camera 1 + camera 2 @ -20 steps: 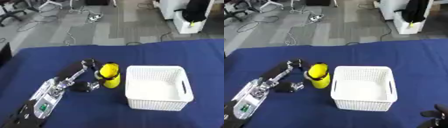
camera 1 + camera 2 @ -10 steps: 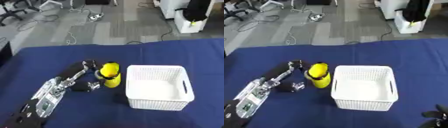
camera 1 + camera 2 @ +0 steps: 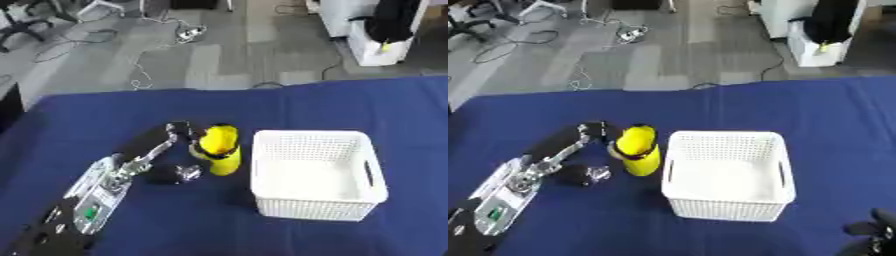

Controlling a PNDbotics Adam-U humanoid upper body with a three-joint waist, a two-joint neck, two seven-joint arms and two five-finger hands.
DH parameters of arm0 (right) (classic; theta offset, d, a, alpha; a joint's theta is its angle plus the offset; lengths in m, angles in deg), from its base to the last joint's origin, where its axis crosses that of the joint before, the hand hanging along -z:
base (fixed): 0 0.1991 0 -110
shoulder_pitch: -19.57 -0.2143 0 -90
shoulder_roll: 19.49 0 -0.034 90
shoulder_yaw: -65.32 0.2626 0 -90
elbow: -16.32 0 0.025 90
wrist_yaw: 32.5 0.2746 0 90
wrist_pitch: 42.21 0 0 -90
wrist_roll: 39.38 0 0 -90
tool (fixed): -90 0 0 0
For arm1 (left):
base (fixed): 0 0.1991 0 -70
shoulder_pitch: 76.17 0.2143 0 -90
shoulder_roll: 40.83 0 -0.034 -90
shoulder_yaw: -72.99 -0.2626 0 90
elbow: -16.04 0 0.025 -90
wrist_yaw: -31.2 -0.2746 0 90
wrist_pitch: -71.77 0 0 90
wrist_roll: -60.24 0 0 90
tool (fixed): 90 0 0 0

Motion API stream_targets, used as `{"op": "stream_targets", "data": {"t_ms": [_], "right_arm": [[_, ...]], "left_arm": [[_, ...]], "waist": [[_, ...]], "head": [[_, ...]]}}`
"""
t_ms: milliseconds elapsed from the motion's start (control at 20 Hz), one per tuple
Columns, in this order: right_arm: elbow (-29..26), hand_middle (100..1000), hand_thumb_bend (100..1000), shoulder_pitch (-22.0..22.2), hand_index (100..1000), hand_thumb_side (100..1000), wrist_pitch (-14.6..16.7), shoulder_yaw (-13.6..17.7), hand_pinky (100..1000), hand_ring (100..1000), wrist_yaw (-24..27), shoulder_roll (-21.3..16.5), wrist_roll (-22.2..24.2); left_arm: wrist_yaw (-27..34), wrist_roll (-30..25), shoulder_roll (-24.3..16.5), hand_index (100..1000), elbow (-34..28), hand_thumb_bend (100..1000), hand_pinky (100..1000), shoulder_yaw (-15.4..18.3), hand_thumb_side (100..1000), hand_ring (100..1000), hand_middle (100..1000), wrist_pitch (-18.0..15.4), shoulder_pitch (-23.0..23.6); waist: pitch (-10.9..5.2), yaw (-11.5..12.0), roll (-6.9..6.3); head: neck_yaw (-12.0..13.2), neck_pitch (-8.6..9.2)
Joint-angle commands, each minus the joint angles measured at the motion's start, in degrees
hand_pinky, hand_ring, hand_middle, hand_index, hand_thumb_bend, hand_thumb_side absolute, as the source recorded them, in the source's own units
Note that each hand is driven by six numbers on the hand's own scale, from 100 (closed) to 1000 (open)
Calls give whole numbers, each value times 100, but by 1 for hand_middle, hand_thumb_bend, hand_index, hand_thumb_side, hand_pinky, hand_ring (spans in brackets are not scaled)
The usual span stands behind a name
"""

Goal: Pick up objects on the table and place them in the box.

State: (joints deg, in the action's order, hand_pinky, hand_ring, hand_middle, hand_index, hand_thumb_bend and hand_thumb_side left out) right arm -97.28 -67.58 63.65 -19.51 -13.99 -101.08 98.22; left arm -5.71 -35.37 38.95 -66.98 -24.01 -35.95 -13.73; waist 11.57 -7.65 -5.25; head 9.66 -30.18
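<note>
The robot's left hand (image 3: 179, 150) reaches across the blue table (image 3: 289, 102) to a yellow cup (image 3: 218, 150), which stands upright just left of the white basket (image 3: 315, 172). The hand's dark fingers sit against the cup's left side, beside the black band around its open rim; whether they are curled round it or merely touching cannot be told from here. The left arm (image 3: 101, 187), silver and black with a green spot near the wrist, stretches away from the basket toward the table's lower left corner. The basket itself, a perforated box with slot handles, looks empty, and the cup stands outside it, close to its left wall. Below and to the right of the basket, the right hand (image 3: 872, 235) shows only as a dark shape at the lower corner, fingers unreadable.
</note>
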Motion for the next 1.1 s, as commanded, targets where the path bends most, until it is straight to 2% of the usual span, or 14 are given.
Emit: {"op": "stream_targets", "data": {"t_ms": [50, 500, 600, 1100], "right_arm": [[-100, 804, 907, -50, 1000, 517, 448, -6, 525, 656, -14, -94, 437], [-100, 804, 913, -60, 1000, 518, 416, 0, 525, 656, -18, -109, 437], [-100, 804, 908, -63, 1000, 516, 398, -1, 526, 656, -17, -112, 437], [-100, 805, 911, -87, 1000, 516, 344, -1, 525, 655, -6, -118, 437]], "left_arm": [[-47, 39, -169, 853, -260, 368, 922, 71, 831, 679, 805, 0, -139], [5, -108, -272, 851, -830, 401, 935, 5, 793, 688, 807, 45, -297], [6, -197, -265, 853, -734, 379, 933, -47, 829, 686, 802, 44, -349], [-51, -330, -221, 847, -49, 366, 935, -174, 845, 687, 798, -238, -509]], "waist": [[-74, 9, 8], [-108, 7, -40], [-121, -4, -50], [-138, -68, -87]], "head": [[39, 19], [44, 39], [55, 46], [50, 96]]}}
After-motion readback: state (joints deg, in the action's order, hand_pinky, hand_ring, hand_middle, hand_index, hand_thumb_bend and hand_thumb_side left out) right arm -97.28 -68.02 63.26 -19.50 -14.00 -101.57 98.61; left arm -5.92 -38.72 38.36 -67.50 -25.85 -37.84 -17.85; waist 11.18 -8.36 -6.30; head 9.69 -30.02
